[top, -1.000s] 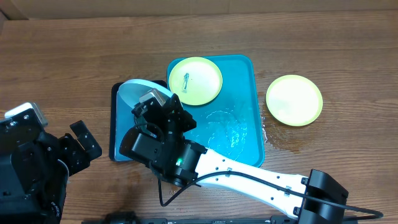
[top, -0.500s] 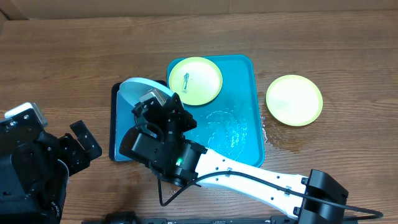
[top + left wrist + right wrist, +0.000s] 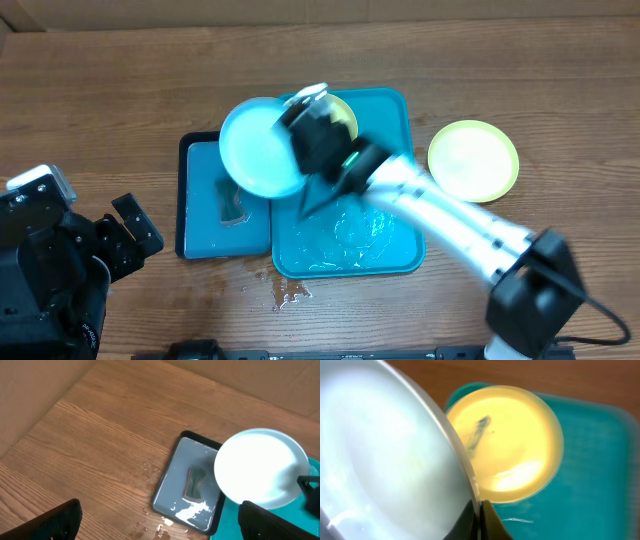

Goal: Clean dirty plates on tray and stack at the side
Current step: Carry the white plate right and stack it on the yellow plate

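Note:
My right gripper (image 3: 300,135) is shut on the rim of the light-blue rimmed plate (image 3: 258,148) and holds it in the air over the left edge of the wet teal tray (image 3: 390,240). The plate fills the left of the right wrist view (image 3: 385,460), pinched between the fingers (image 3: 479,510). A yellow-green plate with a dark streak (image 3: 505,442) lies on the tray's far part, mostly hidden under the gripper in the overhead view (image 3: 345,112). A second yellow-green plate (image 3: 473,160) lies on the table right of the tray. My left gripper (image 3: 160,525) is open and empty at the left.
A smaller black-rimmed blue tray (image 3: 205,215) holding water and a dark sponge (image 3: 232,205) sits left of the teal tray. Water drops (image 3: 290,292) lie on the wooden table in front of the trays.
My right arm has swung down and to the right, carrying the light-blue plate off the small tray to above the teal tray's left edge. The sponge is now uncovered. The left arm has not moved.

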You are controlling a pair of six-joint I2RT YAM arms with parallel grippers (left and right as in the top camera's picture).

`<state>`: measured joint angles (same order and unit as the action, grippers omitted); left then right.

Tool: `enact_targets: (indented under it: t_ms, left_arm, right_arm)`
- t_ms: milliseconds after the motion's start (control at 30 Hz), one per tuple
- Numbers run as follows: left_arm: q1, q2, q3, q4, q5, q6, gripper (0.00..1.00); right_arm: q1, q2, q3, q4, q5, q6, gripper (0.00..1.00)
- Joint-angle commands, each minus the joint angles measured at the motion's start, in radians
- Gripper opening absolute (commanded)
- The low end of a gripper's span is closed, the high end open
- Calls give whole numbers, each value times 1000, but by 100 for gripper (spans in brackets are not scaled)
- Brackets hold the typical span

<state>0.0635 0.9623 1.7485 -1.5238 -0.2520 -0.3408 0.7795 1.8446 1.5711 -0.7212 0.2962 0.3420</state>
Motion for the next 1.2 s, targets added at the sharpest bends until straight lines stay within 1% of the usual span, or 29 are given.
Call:
enact_targets:
  t_ms: [0,67,100,167,200,233,367,467,567,667,767,833,867,900,933,967,1000,1067,1167]
  left_arm:
    - [0,-2,8,3,-17,-14,100]
    - [0,-1,8,3,-17,-14,100]
    - [0,-1,8,3,-17,-14,100]
    - [0,-1,8,3,-17,-14,100]
    - [0,-1,8,3,-17,-14,100]
    - [0,-1,8,3,-17,-14,100]
    - [0,-1,8,3,-17,-14,100]
    - [0,-1,8,3,-17,-14,100]
    - [0,-1,8,3,-17,-14,100]
    - [0,-1,8,3,-17,-14,100]
    - [0,-1,8,3,-17,-14,100]
    - [0,-1,8,3,-17,-14,100]
    - [0,-1,8,3,-17,-14,100]
    - [0,-1,8,3,-17,-14,100]
    - [0,-1,8,3,-17,-14,100]
    - [0,-1,8,3,-17,-14,100]
    - [0,-1,8,3,-17,-14,100]
    - [0,-1,8,3,-17,-14,100]
    - [0,-1,8,3,-17,-14,100]
  right_arm:
    - [-314,-104,88,10,-853,62,4]
    - [-457,-122,106,-19,-943,122,4]
    - [-533,-130,114,-49,-943,153,4]
    - [-687,-138,119,-112,-903,160,4]
    - [-805,-137,119,-188,-810,161,4]
    - [-876,-129,119,-253,-715,161,4]
    - [-1037,-84,106,-436,-445,160,4]
    - [-1108,-38,46,-509,-348,160,4]
    - [-1130,-19,-47,-506,-349,160,4]
    - [-1125,-18,-142,-460,-350,160,4]
    - [-1105,-18,-200,-424,-352,159,4]
    - [-1073,-18,-210,-402,-354,124,4]
    - [-1058,-21,-205,-390,-362,102,10]
    - [-1043,-23,-195,-383,-372,71,27]
    - [-1027,-27,-180,-383,-372,49,36]
    - [-1009,-31,-158,-389,-368,37,41]
    - [-991,-39,-132,-402,-368,27,44]
    - [-953,-55,-82,-428,-375,11,46]
    - [-879,-79,-9,-440,-470,-103,46]
